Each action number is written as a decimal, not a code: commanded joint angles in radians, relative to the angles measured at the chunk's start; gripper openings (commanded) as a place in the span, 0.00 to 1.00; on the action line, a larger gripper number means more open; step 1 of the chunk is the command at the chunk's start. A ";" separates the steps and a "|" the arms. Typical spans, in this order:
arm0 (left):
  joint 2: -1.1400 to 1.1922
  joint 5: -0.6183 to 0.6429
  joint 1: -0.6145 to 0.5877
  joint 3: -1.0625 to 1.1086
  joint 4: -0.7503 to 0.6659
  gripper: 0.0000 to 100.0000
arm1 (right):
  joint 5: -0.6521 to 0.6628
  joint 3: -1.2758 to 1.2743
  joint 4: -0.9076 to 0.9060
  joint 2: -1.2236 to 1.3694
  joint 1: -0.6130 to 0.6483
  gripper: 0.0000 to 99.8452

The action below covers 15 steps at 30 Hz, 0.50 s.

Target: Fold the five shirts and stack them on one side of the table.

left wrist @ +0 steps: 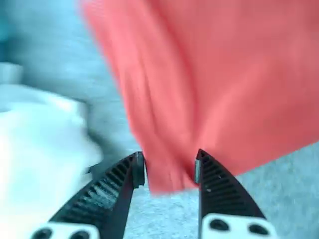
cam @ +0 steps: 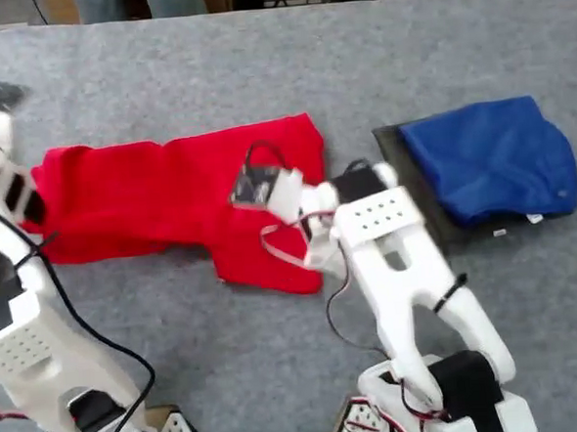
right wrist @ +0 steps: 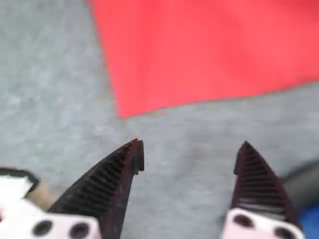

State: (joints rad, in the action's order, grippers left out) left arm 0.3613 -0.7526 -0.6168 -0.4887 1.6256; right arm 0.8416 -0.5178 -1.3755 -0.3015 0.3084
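Grey felt covers the desk (cam: 229, 357). Starting from the left, the left arm stands at the left edge with the left pincer (left wrist: 167, 167) at the left end of the red shirt (cam: 169, 189). In its wrist view a bunched fold of red cloth sits right between the two black fingers. It's not clamped on the shirt yet, fingers a bit apart with fabric filling the gap.

The red shirt lies spread across the left and middle of the desk, long side running left to right. One flap sticks out toward the arms' bases near the middle.

The right arm is over that middle part, and the right pincer (right wrist: 189, 152) is spread wide, holding nothing. Its wrist view has the tips above bare grey felt, with a corner of the red shirt just beyond them.

Further right, apart from the red one, a blue shirt (cam: 491, 160) lies folded into a bundle. It sits on top of a dark piece (cam: 394, 149) that pokes out at its left and near edges. Can't tell if that dark piece is a shirt too.
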 commanded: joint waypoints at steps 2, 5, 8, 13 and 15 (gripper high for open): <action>-0.011 0.101 0.010 -0.228 0.087 0.16 | -0.075 0.248 -0.021 0.013 -0.046 0.06; -0.011 0.055 0.045 -0.236 0.123 0.14 | -0.081 0.346 -0.021 0.099 -0.080 0.04; -0.011 0.054 0.065 -0.197 0.124 0.14 | -0.083 0.424 -0.025 0.203 -0.109 0.07; -0.011 0.054 0.071 -0.117 0.121 0.14 | -0.077 0.475 -0.152 0.352 -0.098 0.07; -0.011 0.077 0.070 -0.105 0.118 0.14 | -0.077 0.473 -0.190 0.378 -0.075 0.07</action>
State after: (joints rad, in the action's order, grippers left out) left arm 0.3613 -0.6882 -0.5554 -0.5961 1.7438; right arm 0.7679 -0.1005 -1.5167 0.0560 0.2148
